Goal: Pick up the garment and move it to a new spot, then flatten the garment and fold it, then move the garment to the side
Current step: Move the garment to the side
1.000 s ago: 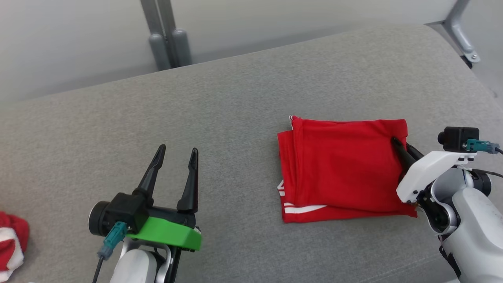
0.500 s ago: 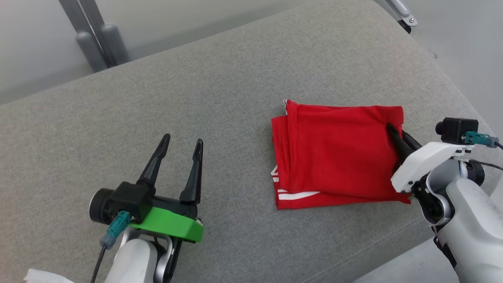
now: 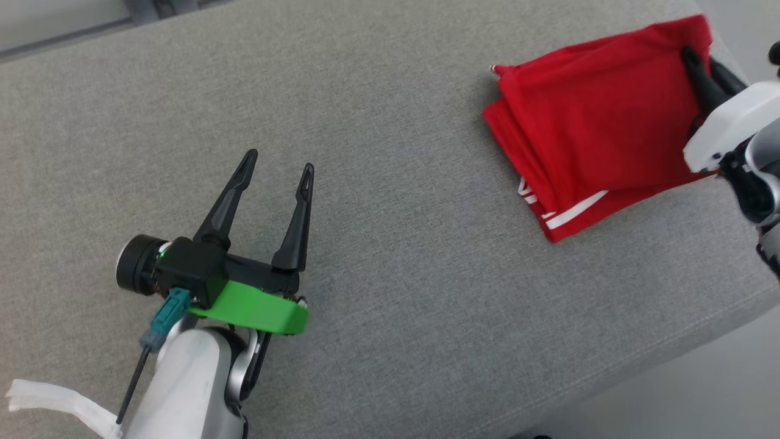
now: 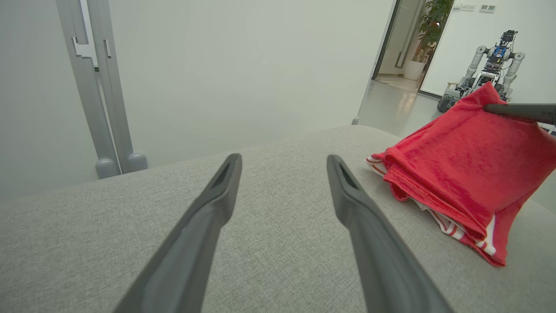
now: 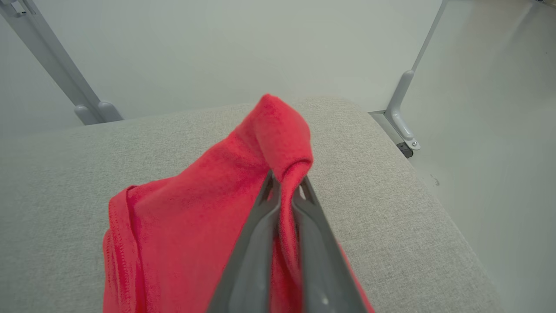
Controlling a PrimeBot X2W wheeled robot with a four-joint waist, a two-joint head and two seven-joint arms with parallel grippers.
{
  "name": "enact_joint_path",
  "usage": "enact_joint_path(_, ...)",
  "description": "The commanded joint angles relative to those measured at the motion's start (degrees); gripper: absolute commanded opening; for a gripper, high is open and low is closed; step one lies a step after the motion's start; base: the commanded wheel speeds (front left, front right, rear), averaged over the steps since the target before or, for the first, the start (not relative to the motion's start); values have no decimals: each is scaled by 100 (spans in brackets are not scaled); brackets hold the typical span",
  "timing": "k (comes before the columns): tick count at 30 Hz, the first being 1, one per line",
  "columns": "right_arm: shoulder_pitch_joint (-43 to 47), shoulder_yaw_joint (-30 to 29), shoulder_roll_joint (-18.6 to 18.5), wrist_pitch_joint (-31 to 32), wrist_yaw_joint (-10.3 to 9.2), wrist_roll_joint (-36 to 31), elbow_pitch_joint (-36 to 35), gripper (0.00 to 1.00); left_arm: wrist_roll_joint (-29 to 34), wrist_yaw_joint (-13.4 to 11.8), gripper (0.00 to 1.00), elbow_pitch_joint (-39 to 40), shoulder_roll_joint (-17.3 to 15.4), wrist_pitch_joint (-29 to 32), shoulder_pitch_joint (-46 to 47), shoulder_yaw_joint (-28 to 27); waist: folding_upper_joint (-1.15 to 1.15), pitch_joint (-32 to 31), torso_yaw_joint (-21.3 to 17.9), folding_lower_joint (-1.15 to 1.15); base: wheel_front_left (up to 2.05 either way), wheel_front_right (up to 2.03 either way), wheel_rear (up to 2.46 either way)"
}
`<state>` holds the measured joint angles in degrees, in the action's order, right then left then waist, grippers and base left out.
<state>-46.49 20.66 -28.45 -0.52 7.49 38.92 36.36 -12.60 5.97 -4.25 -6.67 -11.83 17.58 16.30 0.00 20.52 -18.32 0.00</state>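
Red folded garment (image 3: 597, 122) is pinched by its corner in your right gripper (image 3: 701, 58), left gripper (image 3: 280, 160) gaping empty: last step, so drag it aside, then release.

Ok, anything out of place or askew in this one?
Only the folded red garment with white stripes: one corner is pinched up by the shut right gripper, so it lies tilted on the grey fabric cushion, lower layers fanned out at the edge. Nothing spilled or damaged.
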Motion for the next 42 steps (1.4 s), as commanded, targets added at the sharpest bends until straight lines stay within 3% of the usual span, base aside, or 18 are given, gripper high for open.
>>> enact_joint_path(1,-220,5,-160,10,1,51,116,0,79,4,100,57,-69,-1,167,4,0,623,407,0,0,0,0)
enact_joint_path(9,-979,182,-1008,62,1,200,913,0,111,-14,100,197,-72,-21,373,107,0,1079,807,0,0,0,0)
enact_joint_path(15,-1398,177,-1358,-83,1,182,1651,0,126,-48,100,187,-95,-18,428,147,0,1196,982,0,0,0,0)
enact_joint_path(16,-1480,206,-1390,-154,1,123,1772,31,129,-55,100,183,-97,-11,436,153,0,1210,1006,0,0,0,0)
enact_joint_path(17,-1544,230,-1412,-221,1,71,1881,53,127,-54,100,181,-99,-12,438,152,0,1217,1024,0,0,0,0)
enact_joint_path(18,-1600,242,-1413,-294,1,41,2023,100,117,-56,100,173,-104,-18,441,154,0,1217,1045,0,0,0,0)
enact_joint_path(24,-1864,248,-1297,-932,1,-407,2798,100,24,-106,100,83,-71,-107,354,126,0,998,1132,0,0,0,0)
enact_joint_path(30,-1835,335,-1010,-1396,1,-729,2764,100,-94,-157,100,-89,-27,-242,153,20,0,372,1204,0,0,0,0)
enact_joint_path(34,-1557,320,-849,-1466,1,-853,2297,100,-197,-195,100,-184,-7,-300,-37,-68,0,-177,1275,0,0,0,0)
enact_joint_path(42,-353,-23,-573,-1466,1,-826,442,100,-392,-305,100,-360,-33,-326,-566,-256,0,-1135,1456,0,0,0,0)
